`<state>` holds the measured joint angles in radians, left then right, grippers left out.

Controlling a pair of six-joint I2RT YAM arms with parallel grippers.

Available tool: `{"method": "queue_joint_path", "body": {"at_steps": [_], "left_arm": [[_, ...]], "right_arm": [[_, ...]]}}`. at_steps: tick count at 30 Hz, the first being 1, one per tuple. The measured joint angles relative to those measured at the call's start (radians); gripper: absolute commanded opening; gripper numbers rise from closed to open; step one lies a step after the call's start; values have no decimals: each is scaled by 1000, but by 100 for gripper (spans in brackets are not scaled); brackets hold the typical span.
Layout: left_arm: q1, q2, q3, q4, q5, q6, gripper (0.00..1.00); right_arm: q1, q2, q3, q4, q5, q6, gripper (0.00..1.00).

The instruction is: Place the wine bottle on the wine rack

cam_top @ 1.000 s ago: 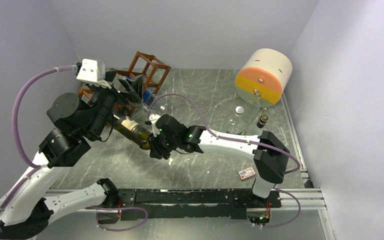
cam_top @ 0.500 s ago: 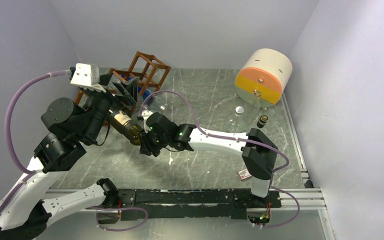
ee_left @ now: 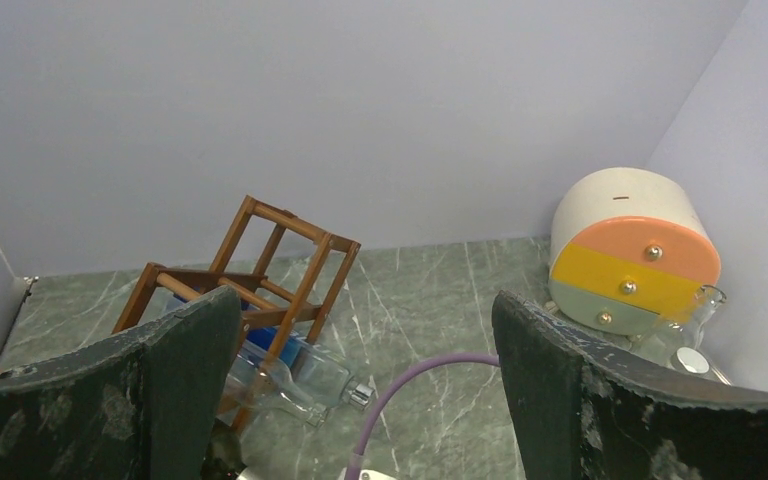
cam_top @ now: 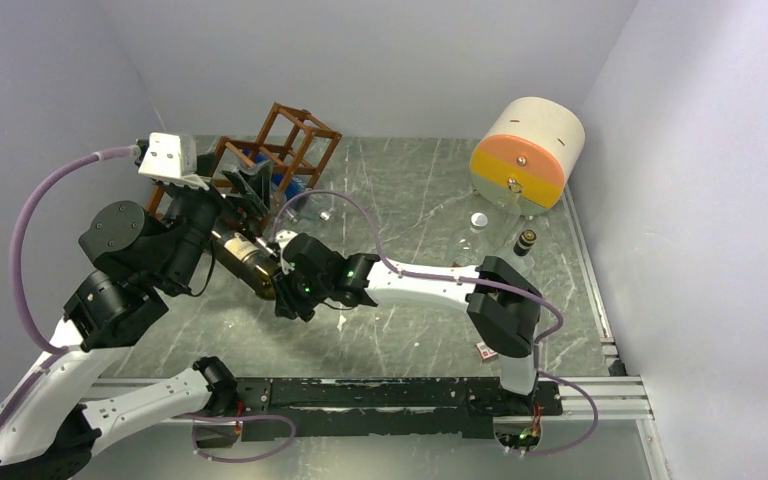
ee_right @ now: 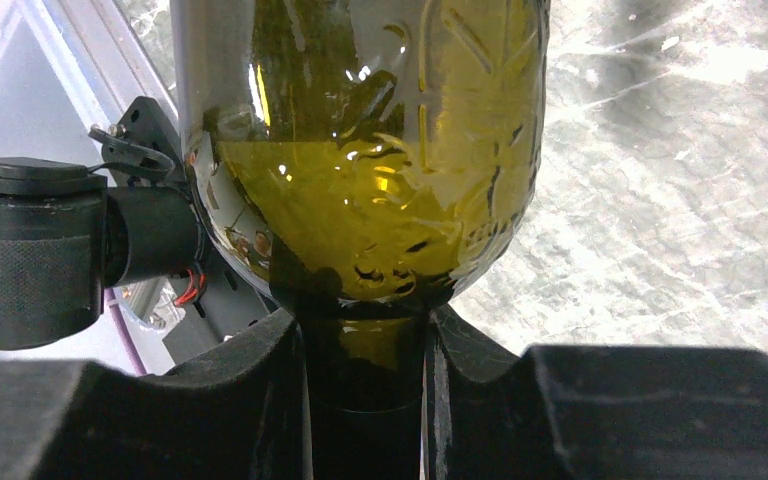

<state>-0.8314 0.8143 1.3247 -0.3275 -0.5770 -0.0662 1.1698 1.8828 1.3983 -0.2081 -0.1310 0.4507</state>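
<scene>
Left claw (cam_top: 250, 185) wide open, empty, high up and well clear of wine rack (cam_top: 282, 148) at back-left of tabletop (cam_top: 410, 330). Rack's low cell holds a clear bottle (ee_left: 295, 368); its blue label is unreadable. Wine bottle (cam_top: 243, 260) is off the rack, neck clamped in right claw (cam_top: 283, 293); its label text is illegible.

Olive-green glass wine bottle (cam_top: 243, 262), reddish-brown wine rack (cam_top: 290, 140), white-veined grey-green worktop (cam_top: 410, 200), cream drum (cam_top: 525, 150) banded orange and yellow.

Green marbled table (cam_top: 410, 200) bearing wine rack (cam_top: 295, 140), clear bottle (ee_left: 300, 385), round pastel drawer unit (cam_top: 525, 150)
</scene>
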Motion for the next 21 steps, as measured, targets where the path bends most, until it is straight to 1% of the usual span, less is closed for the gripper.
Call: {"method": "queue_joint_path", "body": {"at_steps": [10, 21], "left_arm": [[0, -6, 0, -16, -4, 1, 99], [0, -10, 0, -23, -3, 3, 99]], "right_arm": [[6, 38, 57, -1, 3, 16, 0], [6, 152, 195, -6, 16, 27, 0]]}}
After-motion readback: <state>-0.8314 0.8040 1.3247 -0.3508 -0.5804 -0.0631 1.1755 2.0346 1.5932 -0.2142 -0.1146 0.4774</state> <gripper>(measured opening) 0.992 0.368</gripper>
